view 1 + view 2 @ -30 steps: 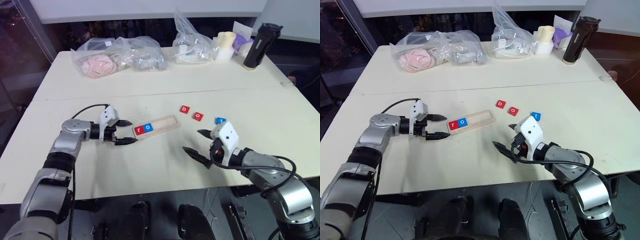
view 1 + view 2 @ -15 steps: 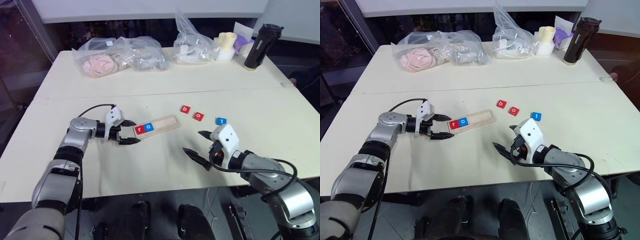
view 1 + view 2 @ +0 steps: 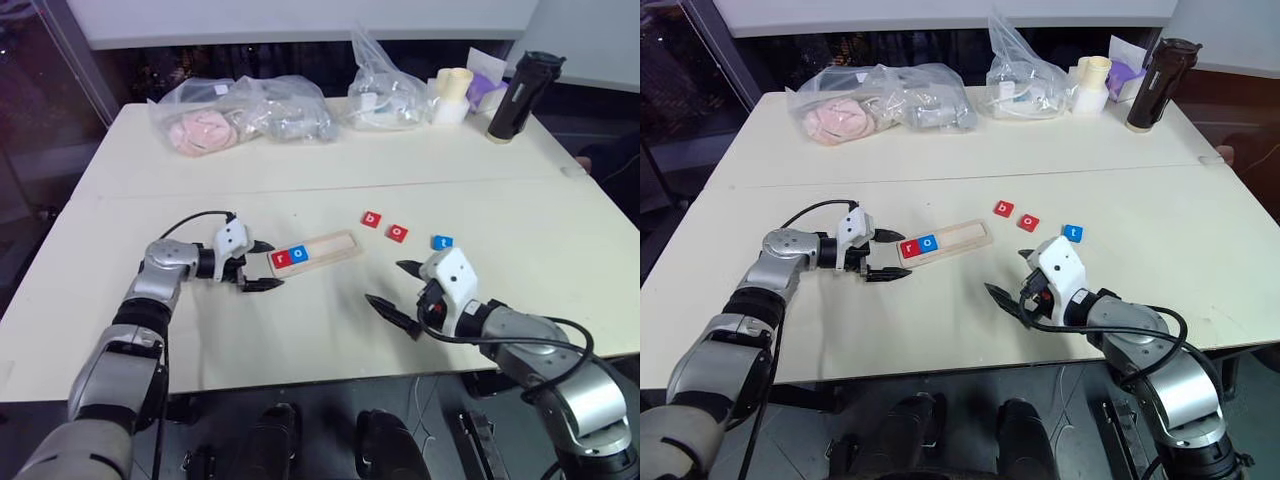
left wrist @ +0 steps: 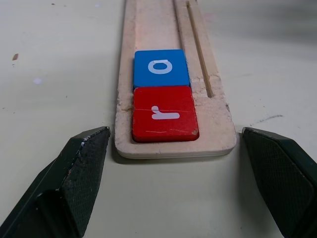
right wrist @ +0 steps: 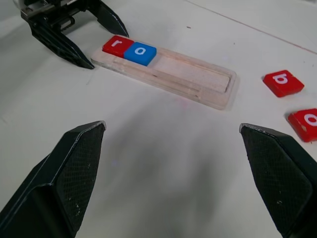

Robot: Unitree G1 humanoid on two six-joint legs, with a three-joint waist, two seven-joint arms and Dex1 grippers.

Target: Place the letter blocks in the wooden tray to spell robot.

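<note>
I saw the left tool [image 3: 262, 266] wide, straddling the long light-wood tray's [image 3: 330, 246] end, red r block [image 4: 164, 113] and blue o block [image 4: 160, 68] seated; right tool [image 3: 392, 290] wide over the cream table [image 3: 300, 330].

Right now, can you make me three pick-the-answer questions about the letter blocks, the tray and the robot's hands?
1. Where is the red r block?
A. in the wooden tray, at the end by the left gripper
B. on the table beside the flask
C. held by the right gripper

2. How many blocks lie outside the tray?
A. one
B. three
C. five

3. How is the right gripper?
A. shut on a block
B. open and empty
C. shut on the tray

Answers: 1 A, r sits at that tray end next to the blue o block. 2 B, the b block, the red o block and the t block lie on the table. 3 B, its fingers stand apart around nothing.
</note>
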